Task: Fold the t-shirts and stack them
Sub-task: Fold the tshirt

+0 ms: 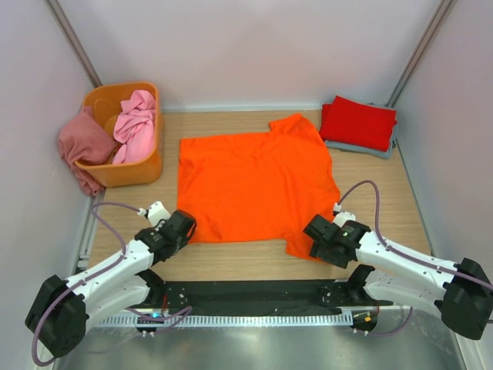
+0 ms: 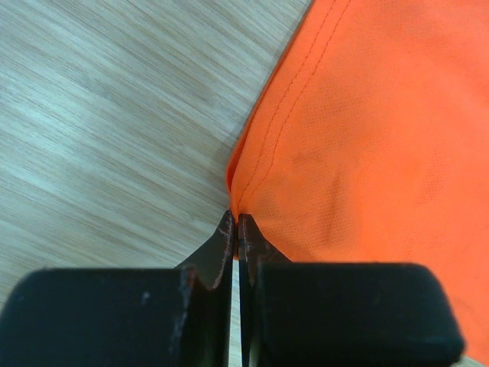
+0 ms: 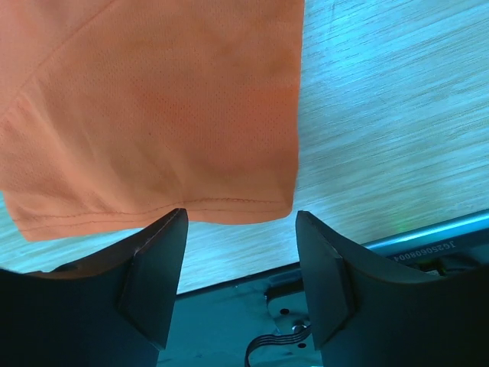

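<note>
Left gripper (image 2: 235, 223) tight on orange t-shirt (image 2: 367, 138)

Top view: high behind the table's (image 1: 231, 258) near edge, looking down. Wrist views: close on the orange t-shirt's (image 1: 254, 185) near corners, also visible from above.

A pale wood-grain table (image 1: 385, 223) fills the middle. Plain white walls (image 1: 254, 46) close it in from 9 through 12 to 3 o'clock, with slanted metal posts (image 1: 73, 38) at 11 and 1. At 6 lies a black strip (image 1: 254, 293), then a dull metal sheet (image 1: 269, 351). The light is soft and even.
</note>
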